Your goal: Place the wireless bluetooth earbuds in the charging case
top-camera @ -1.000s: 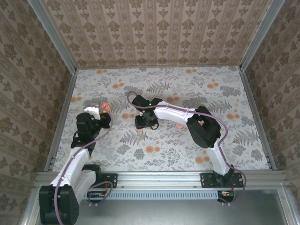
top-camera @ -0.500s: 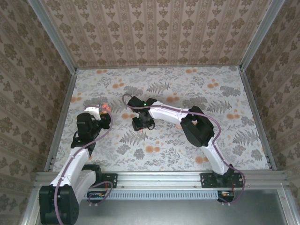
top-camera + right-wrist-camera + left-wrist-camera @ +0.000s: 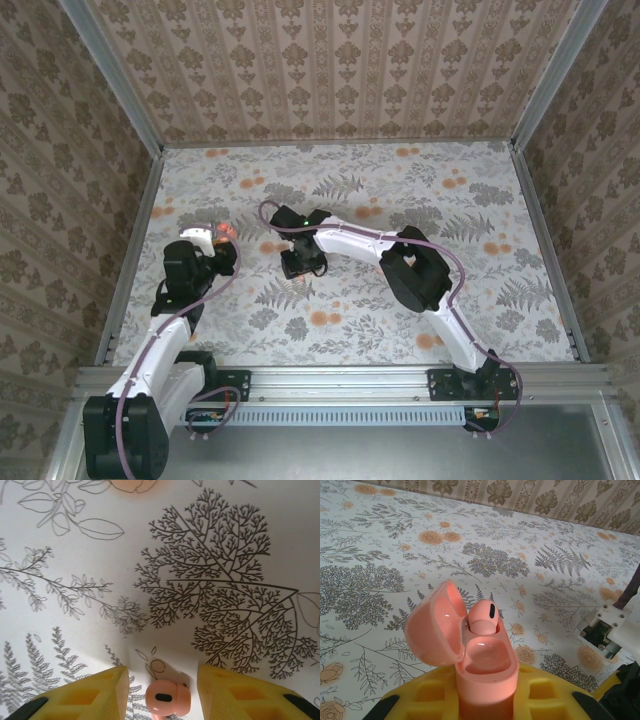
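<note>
Earbud [image 3: 167,698] lies between the fingers [image 3: 235,696] of the right tool [image 3: 161,676] — released, touching neither.

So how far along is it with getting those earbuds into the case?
About halfway. Done: one earbud sits in the open charging case, which the left jaws clamp. In hand: the right jaws stand open on either side of the second earbud, lying on the table, not yet gripped. Left: grasp it, carry it over, seat it in the empty slot.
</note>
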Action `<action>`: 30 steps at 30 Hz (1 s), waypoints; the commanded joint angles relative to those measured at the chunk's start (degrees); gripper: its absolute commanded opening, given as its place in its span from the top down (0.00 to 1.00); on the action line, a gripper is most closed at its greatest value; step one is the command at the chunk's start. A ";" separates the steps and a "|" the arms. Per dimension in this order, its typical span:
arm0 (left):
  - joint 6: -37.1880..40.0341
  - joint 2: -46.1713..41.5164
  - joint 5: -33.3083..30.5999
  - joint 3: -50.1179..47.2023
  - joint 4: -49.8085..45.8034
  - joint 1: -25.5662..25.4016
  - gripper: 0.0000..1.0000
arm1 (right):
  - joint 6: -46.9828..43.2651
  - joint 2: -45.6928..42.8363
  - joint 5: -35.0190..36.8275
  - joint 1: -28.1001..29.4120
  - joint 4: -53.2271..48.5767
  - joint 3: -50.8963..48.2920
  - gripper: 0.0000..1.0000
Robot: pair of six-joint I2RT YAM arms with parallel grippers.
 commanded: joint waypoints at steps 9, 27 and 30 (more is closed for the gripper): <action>-0.15 -0.82 -0.28 0.38 0.56 0.60 0.90 | -0.02 1.83 1.02 0.39 -3.95 1.32 0.63; -0.19 -0.06 0.16 0.50 1.01 0.60 0.90 | 0.69 -1.82 2.62 1.37 -2.93 -0.95 0.74; -0.19 0.28 0.71 0.50 1.18 0.60 0.89 | 0.86 -3.55 3.23 1.41 -1.36 -2.77 0.75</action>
